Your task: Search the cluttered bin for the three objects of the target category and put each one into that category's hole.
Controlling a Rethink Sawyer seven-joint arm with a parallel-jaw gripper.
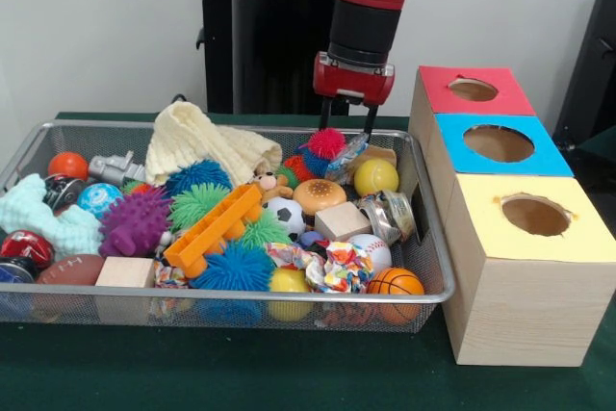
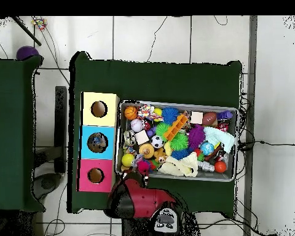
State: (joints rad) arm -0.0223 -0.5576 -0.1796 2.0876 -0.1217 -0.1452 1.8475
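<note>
My gripper [image 1: 347, 132] hangs open over the back right part of the wire bin [image 1: 289, 294]. Its fingers straddle a red spiky ball [image 1: 327, 142] and a shiny wrapped item [image 1: 348, 156]; whether they touch either I cannot tell. Close by lie a yellow ball [image 1: 375, 177], a toy burger [image 1: 319, 196] and a soccer ball [image 1: 284, 214]. Right of the bin stand three boxes with round holes: red [image 1: 474, 90], blue [image 1: 499, 143] and yellow [image 1: 535, 215]. In the overhead view the arm [image 2: 141, 200] reaches over the bin's edge by the red spiky ball [image 2: 142, 165].
The bin also holds a basketball [image 1: 395, 282], a baseball [image 1: 369, 249], a wood block [image 1: 342, 221], an orange toy [image 1: 214, 230], a purple spiky ball [image 1: 135, 221], a cream cloth [image 1: 202, 141] and a football [image 1: 69, 269]. Green cloth [image 1: 289, 372] covers the table.
</note>
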